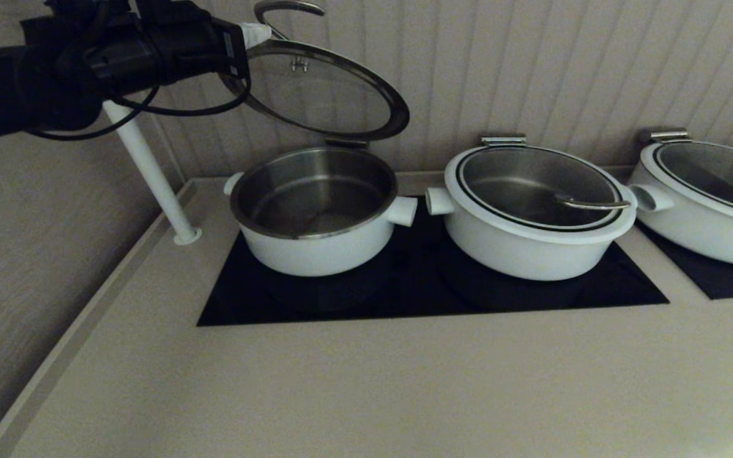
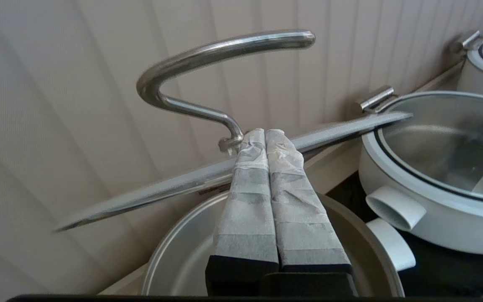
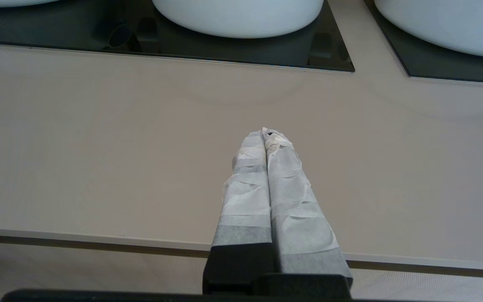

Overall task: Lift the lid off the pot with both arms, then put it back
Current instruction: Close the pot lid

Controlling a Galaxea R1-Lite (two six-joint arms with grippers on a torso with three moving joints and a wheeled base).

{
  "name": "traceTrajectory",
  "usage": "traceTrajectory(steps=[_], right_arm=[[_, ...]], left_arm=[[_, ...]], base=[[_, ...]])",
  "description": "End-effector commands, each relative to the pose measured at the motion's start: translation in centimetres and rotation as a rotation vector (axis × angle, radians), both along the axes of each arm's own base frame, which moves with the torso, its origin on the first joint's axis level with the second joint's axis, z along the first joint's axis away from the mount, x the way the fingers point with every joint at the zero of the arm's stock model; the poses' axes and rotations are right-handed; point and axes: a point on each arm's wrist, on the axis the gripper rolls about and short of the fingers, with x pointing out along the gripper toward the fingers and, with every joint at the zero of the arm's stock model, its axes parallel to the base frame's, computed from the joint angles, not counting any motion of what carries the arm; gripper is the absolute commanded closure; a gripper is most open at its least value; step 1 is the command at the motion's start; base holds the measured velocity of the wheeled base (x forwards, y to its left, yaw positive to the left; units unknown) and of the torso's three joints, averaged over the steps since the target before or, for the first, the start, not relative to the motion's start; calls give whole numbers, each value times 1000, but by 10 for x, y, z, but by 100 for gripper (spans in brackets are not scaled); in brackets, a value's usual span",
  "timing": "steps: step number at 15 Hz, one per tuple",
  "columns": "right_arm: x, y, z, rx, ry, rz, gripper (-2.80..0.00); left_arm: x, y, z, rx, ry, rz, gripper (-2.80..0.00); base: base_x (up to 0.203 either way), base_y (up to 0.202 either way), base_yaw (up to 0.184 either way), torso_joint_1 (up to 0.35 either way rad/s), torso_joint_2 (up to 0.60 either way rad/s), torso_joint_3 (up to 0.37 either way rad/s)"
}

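Bare desk [image 1: 366, 381] front. Left end effector [image 1: 249, 35] pinched on lid [image 1: 322, 89], tilted above open pot [image 1: 315, 210]. Thin grip: slip, clang risk. Right end effector [image 3: 266, 134] closed, empty, over desk.

left arm [image 1: 55, 70]: black, jointed, w/ looping black cables, small white block nr tip
left gripper [image 2: 265, 133]: fingers wrapped in white/grey tape, black base
right gripper [image 3: 265, 133]: same tape wrap, black base

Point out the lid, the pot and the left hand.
lid [image 1: 335, 95]: head view, on the glass of the raised, tilted disc.
pot [image 1: 315, 245]: head view, on its white outer wall.
left hand [image 2: 265, 133]: left wrist view, between its taped fingertips, at the lid's edge near the handle's foot.
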Motion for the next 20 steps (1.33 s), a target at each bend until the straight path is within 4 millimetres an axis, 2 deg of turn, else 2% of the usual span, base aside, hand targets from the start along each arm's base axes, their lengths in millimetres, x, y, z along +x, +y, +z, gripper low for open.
traceTrajectory(steps=[1, 20], right_arm=[[0, 0, 0, 0, 0, 1, 0], [0, 0, 0, 0, 0, 3, 0]], left_arm=[[-4, 1, -1, 7, 8, -1, 0], [-38, 6, -27, 71, 110, 0, 0]], base=[[0, 0, 0, 0, 0, 0], [0, 0, 0, 0, 0, 0]])
